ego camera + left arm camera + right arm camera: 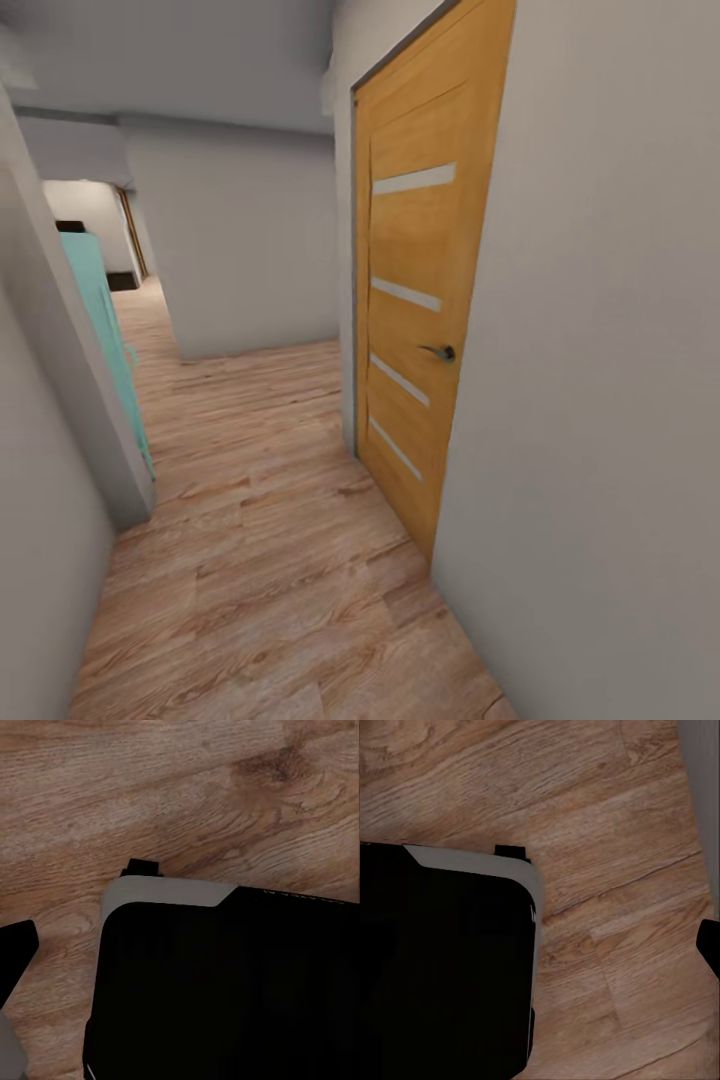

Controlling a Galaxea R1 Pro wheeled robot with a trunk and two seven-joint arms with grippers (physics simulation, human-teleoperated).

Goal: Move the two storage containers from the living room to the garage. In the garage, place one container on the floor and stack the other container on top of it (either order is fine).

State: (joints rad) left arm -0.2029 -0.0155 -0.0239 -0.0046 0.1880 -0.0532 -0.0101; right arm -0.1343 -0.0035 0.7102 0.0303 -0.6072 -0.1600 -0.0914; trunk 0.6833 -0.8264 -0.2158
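Observation:
The two storage containers and the garage are out of view. I am in a corridor with a light wood plank floor (260, 560). The left wrist view looks down on planks and on my own black, grey-edged base (225, 990), with one dark fingertip (15, 952) at the picture's edge. In the right wrist view the same base (442, 960) lies over the planks, and a dark fingertip (711, 945) pokes in at the edge. Nothing is held that I can see, and the jaws' state cannot be read.
A closed orange wooden door (420, 300) with a metal handle (440, 352) is set in the pale wall (600, 400) close on my right. A teal panel (105, 330) stands past the left wall corner (110, 440). The corridor bends left around a grey wall (250, 250) ahead.

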